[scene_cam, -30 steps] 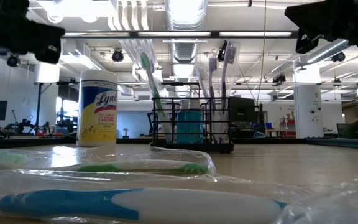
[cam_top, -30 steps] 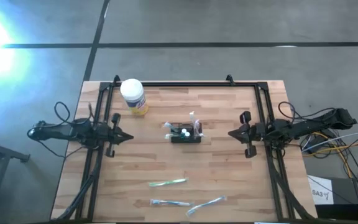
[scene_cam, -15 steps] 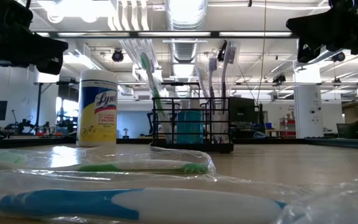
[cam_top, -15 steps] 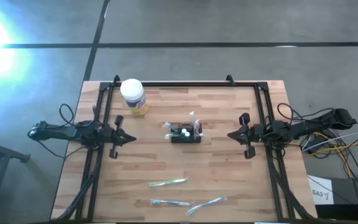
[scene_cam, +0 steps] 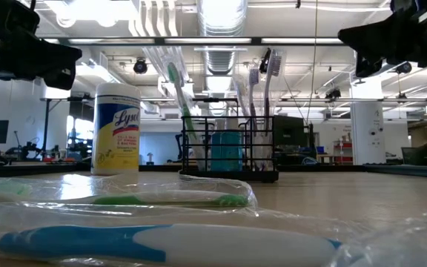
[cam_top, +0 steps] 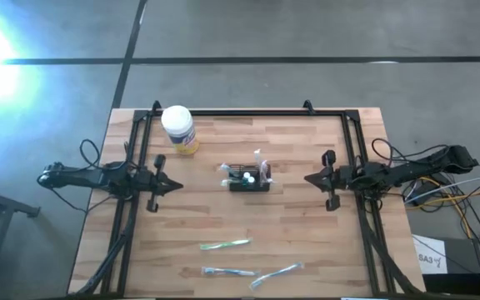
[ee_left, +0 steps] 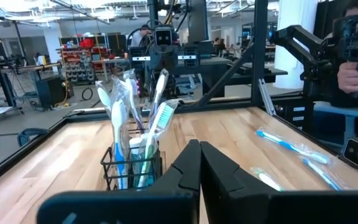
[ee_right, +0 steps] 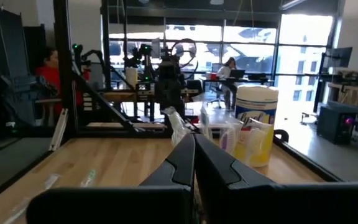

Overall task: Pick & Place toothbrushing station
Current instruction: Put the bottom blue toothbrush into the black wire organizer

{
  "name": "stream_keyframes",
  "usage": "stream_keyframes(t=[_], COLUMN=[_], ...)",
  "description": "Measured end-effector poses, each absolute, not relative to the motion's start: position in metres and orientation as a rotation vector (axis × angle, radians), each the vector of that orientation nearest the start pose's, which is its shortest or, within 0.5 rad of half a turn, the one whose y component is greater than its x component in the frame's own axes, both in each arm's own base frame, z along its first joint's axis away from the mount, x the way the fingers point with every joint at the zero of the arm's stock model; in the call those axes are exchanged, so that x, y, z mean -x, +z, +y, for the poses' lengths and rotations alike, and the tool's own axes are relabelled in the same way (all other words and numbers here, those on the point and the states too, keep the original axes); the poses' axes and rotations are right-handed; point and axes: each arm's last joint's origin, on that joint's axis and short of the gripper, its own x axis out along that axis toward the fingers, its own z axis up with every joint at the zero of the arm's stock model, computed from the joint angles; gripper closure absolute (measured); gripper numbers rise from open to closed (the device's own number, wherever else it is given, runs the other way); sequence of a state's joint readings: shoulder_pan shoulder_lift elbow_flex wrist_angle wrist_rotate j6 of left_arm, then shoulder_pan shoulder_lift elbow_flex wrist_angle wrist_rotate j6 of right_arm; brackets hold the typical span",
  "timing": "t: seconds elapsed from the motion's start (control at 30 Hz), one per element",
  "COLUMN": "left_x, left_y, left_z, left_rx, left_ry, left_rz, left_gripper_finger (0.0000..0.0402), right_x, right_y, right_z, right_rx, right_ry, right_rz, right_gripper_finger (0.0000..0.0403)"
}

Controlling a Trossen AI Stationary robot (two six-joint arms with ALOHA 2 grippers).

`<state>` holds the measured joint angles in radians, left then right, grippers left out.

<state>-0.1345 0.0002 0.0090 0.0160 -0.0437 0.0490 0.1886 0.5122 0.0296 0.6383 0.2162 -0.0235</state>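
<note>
Pincer tips on both arms are pressed together, and neither one has hold of anything. The left pincer [cam_top: 176, 185] hovers over the left part of the counter [cam_top: 307, 242], pointing toward the middle, and the right pincer [cam_top: 307, 179] hovers over the right part, facing it. Between the two, near the middle of the wooden counter and apart from both, stands the toothbrushing station [cam_top: 249, 180], a small black wire caddy with several toothbrushes standing upright in it. In the left wrist view the closed fingers [ee_left: 201, 171] point past the caddy. Behind it, toward the far left corner, stands a white-lidded jar [cam_top: 178, 128] with a yellow label. Near the front edge lie three wrapped toothbrushes [cam_top: 224, 245], side by side.
</note>
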Motion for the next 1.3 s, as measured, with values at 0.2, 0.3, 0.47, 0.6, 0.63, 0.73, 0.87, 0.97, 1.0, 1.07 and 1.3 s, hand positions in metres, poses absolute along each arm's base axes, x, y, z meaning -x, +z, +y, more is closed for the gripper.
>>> stream_keyframes(t=[0.2, 0.3, 0.47, 0.6, 0.63, 0.73, 0.87, 0.97, 1.0, 1.07, 1.3], left_x=[-0.096, -0.097, -0.097, -0.097, -0.097, -0.097, -0.097, -0.097, -0.097, -0.097, -0.097], left_y=[0.167, 0.167, 0.167, 0.167, 0.167, 0.166, 0.166, 0.166, 0.166, 0.166, 0.166], left_z=[-0.012, -0.012, -0.012, -0.012, -0.012, -0.012, -0.012, -0.012, -0.012, -0.012, -0.012], left_rx=[-0.025, -0.023, -0.024, -0.024, -0.024, -0.024, -0.024, -0.024, -0.024, -0.025, -0.043], left_ry=[-0.09, -0.09, -0.09, -0.09, -0.09, -0.09, -0.09, -0.09, -0.09, -0.09, -0.089], left_rz=[-0.019, -0.018, -0.017, -0.016, -0.016, -0.015, -0.015, -0.015, -0.015, -0.015, -0.016], left_gripper_finger=[0.0392, 0.0389, 0.0397, 0.0395, 0.0393, 0.0387, 0.0393, 0.0396, 0.0396, 0.0394, 0.0375], right_x=[-0.125, -0.121, -0.111, -0.104, -0.102, -0.099, -0.097, -0.097, -0.098, -0.098, -0.107], right_y=[0.2, 0.205, 0.208, 0.203, 0.202, 0.198, 0.194, 0.194, 0.194, 0.198, 0.227], right_z=[0.017, 0.016, 0.014, 0.012, 0.012, 0.011, 0.011, 0.01, 0.01, 0.01, 0.014], right_rx=[-0.013, -0.007, -0.03, -0.036, -0.039, -0.052, -0.047, -0.055, -0.077, -0.136, -0.121], right_ry=[-0.035, -0.037, -0.051, -0.057, -0.056, -0.056, -0.062, -0.101, -0.104, -0.098, -0.08], right_rz=[-0.205, -0.184, -0.189, -0.146, -0.139, -0.127, -0.106, -0.104, -0.109, -0.142, -0.032], right_gripper_finger=[0.0394, 0.0394, 0.0394, 0.0394, 0.0394, 0.0394, 0.0394, 0.0394, 0.0394, 0.0394, 0.0394])
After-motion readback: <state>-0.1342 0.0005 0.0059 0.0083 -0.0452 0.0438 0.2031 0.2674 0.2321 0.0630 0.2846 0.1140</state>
